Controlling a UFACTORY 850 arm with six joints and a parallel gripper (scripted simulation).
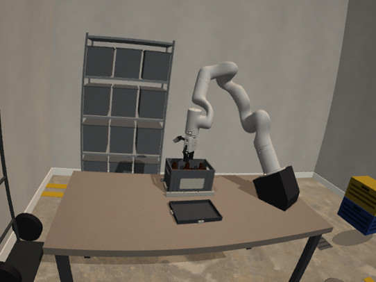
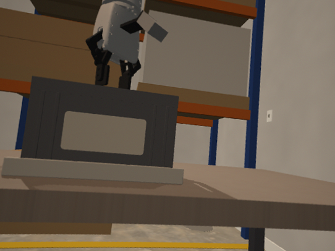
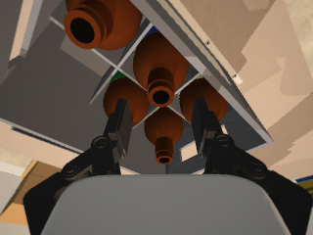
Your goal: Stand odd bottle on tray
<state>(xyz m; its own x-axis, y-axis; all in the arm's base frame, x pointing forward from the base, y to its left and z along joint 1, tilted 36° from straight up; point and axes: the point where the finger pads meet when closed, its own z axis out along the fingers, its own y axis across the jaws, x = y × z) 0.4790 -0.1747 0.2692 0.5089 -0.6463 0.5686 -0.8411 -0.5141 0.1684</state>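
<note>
The grey crate (image 1: 170, 180) (image 2: 106, 102) (image 3: 44, 83) stands on the table with brown bottles in it. The wrist view shows a bottle (image 3: 114, 24) at the upper left, another (image 3: 158, 56) at the centre, one (image 3: 163, 128) below it, and one beside each finger, partly hidden. Their necks cannot be compared surely. My gripper (image 1: 188, 158) (image 2: 112, 84) (image 3: 160, 110) points down over the crate, open, holding nothing. In the wrist view two mouths show in the gap between the fingers, or near it. The black tray (image 1: 194, 211) lies empty in front of the crate.
A pale rail (image 1: 189, 194) (image 2: 96, 172) runs along the crate's foot. The crate's walls and dividers surround the bottles. The arm's black base (image 1: 277, 188) stands on the table at the right. A hand truck stands to the left of the table and shelves stand beyond it.
</note>
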